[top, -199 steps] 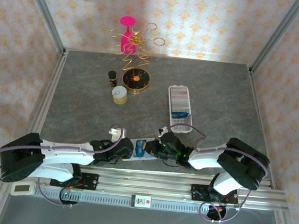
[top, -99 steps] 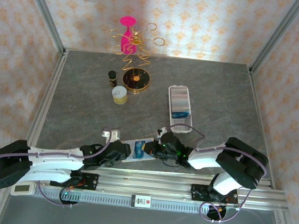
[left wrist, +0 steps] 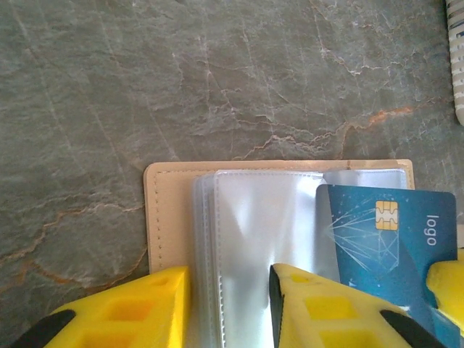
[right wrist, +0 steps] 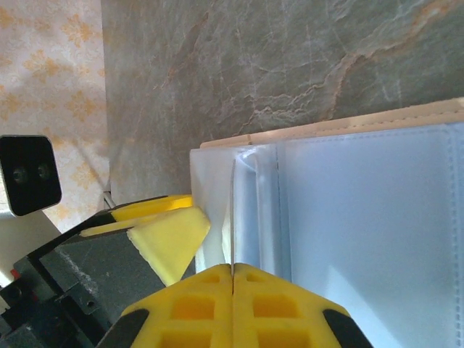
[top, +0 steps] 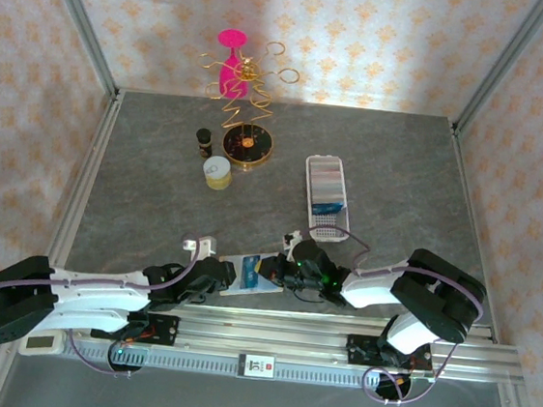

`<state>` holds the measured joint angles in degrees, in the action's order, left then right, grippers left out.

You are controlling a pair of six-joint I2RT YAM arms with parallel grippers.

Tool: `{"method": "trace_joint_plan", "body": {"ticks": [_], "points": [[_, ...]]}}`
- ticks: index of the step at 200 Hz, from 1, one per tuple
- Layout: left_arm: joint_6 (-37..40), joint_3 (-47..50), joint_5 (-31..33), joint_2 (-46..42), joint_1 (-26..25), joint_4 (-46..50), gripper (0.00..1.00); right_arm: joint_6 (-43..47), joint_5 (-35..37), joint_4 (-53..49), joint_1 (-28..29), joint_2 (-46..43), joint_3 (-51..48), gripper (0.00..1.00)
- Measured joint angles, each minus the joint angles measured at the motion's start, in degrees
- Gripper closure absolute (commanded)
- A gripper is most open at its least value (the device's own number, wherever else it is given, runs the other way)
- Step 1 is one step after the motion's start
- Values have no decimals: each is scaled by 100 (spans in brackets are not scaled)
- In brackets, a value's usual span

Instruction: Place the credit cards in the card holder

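Note:
A blue credit card (left wrist: 391, 232) with a chip sticks halfway out of the clear sleeves (left wrist: 254, 217) of a beige wallet (left wrist: 170, 210) lying flat near the table's front edge. My right gripper (right wrist: 232, 270) is shut on that card (top: 262, 273), which appears edge-on between its fingers. My left gripper (left wrist: 228, 279) stands over the sleeves with its jaws apart, one finger on each side of the bound edge. In the top view the left gripper (top: 223, 274) and right gripper (top: 284, 271) face each other across the wallet (top: 236, 285). Farther back, the white card holder (top: 328, 234) has cards (top: 329, 210) lying in it.
A gold wire stand with a pink glass (top: 238, 78), a small dark bottle (top: 204, 138) and a small jar (top: 217, 172) stand at the back left. A metal rail (top: 287, 336) runs along the near edge. Grey table lies between the wallet and the card holder.
My left gripper has turned a little in place, and its jaws have narrowed over the sleeves. The wallet shifted slightly left. The right gripper stayed shut in place.

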<state>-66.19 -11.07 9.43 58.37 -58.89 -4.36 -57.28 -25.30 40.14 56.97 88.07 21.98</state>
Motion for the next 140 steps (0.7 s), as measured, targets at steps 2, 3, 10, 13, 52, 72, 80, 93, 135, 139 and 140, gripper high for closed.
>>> {"method": "trace_joint_plan", "body": {"ticks": [2,3,10,13,52,72,80,93,135,139,140], "points": [[2,0,0,2,0,-2,68,0,4,2,0,0,-4,100],[2,0,0,2,0,-4,68,0,4,2,0,0,-7,100],[2,0,0,13,0,-13,68,-7,11,0,0,-2,-20,100],[2,0,0,15,0,-17,68,-13,20,0,0,-2,-24,100],[2,2,0,55,0,-68,68,-15,17,0,0,-2,-52,100],[4,17,-11,127,0,-201,68,-15,-44,31,0,59,-52,100],[11,26,-17,151,0,-264,68,-15,-70,68,0,105,-50,100],[20,31,-20,179,0,-304,67,-15,-116,131,0,179,-48,100],[22,48,-42,175,0,-363,67,-22,-212,284,0,450,98,100],[22,61,-42,170,0,-380,67,-28,-212,284,0,468,111,100],[22,63,-42,170,0,-385,67,-31,-212,286,0,470,114,100]]}}
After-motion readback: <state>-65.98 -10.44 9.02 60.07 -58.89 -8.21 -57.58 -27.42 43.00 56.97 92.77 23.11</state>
